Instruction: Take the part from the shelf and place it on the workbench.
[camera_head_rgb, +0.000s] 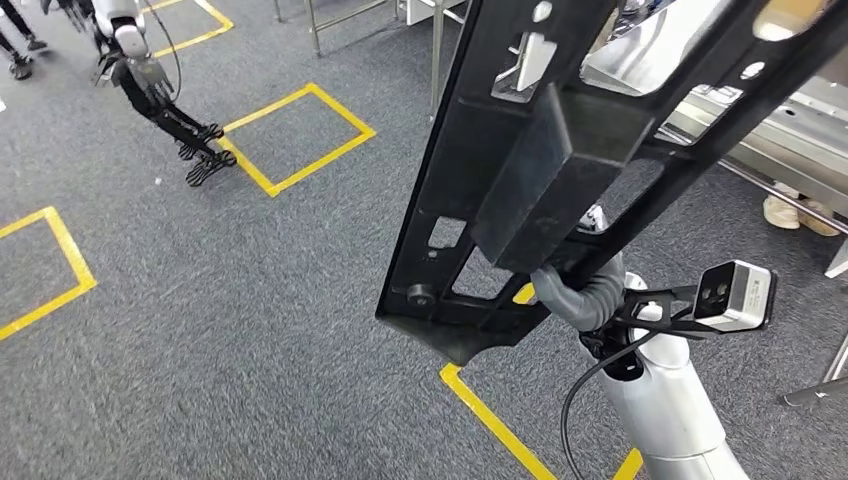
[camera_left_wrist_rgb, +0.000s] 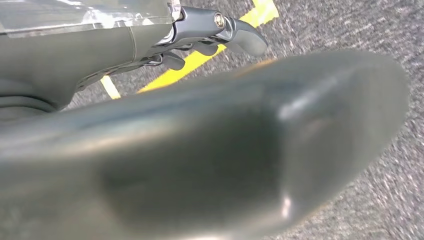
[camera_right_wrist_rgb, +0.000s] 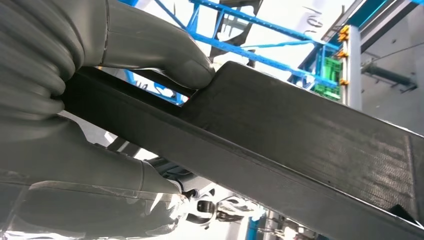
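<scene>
Holding the part (camera_head_rgb: 560, 160) in my right hand (camera_head_rgb: 585, 295), I see it from the head view as a long black frame with cut-outs and a boxy block on its face, running tilted from the lower middle of the frame up to the upper right corner. My grey fingers wrap its lower stretch, just above the silver right forearm (camera_head_rgb: 670, 410) and the wrist camera (camera_head_rgb: 735, 295) at the lower right. In the right wrist view the thumb (camera_right_wrist_rgb: 165, 57) presses on one face of the part (camera_right_wrist_rgb: 300, 145) and the fingers close under it, with blue racking (camera_right_wrist_rgb: 260, 45) bright behind. Grey carpet (camera_head_rgb: 200, 300) lies below, marked with yellow tape squares (camera_head_rgb: 300, 135); another robot's arm (camera_head_rgb: 165, 100) reaches in at the upper left, and someone's shoes (camera_head_rgb: 800, 212) stand at the right edge beside a metal bench (camera_head_rgb: 790, 130). In the left wrist view my left hand (camera_left_wrist_rgb: 200, 40) hangs over the carpet with dark fingers curled in a little, a blurred grey shape (camera_left_wrist_rgb: 225, 160) close to the lens; that hand is open, not clenched
</scene>
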